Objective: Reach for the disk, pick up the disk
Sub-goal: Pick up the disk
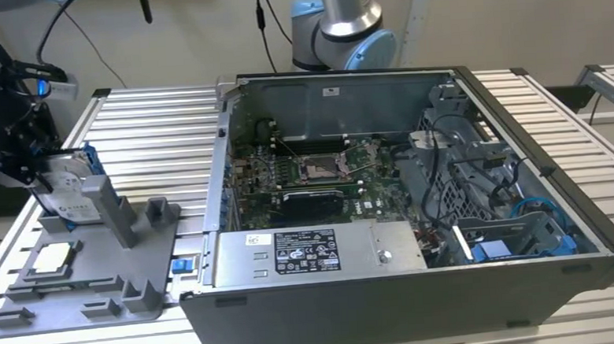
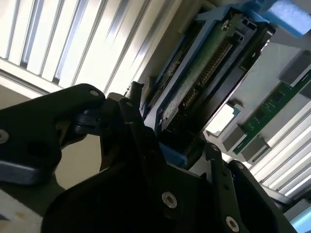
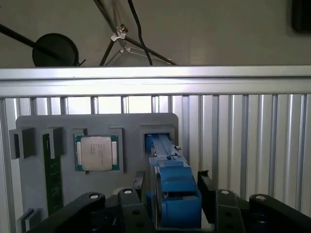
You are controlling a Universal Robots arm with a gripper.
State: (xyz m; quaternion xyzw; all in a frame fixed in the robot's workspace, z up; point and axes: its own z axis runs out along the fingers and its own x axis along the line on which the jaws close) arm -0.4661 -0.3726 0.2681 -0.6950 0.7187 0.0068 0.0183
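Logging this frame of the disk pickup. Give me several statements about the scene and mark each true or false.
1. The disk stands on edge at the grey tray. True.
2. The gripper hangs over the computer case. False: it is at the disk, to the exterior view's left of the case.
3. The chip lies flat on the tray. True.
4. The case is closed. False: it is open, and its motherboard shows.
5. The disk's bracket is red. False: it is blue.
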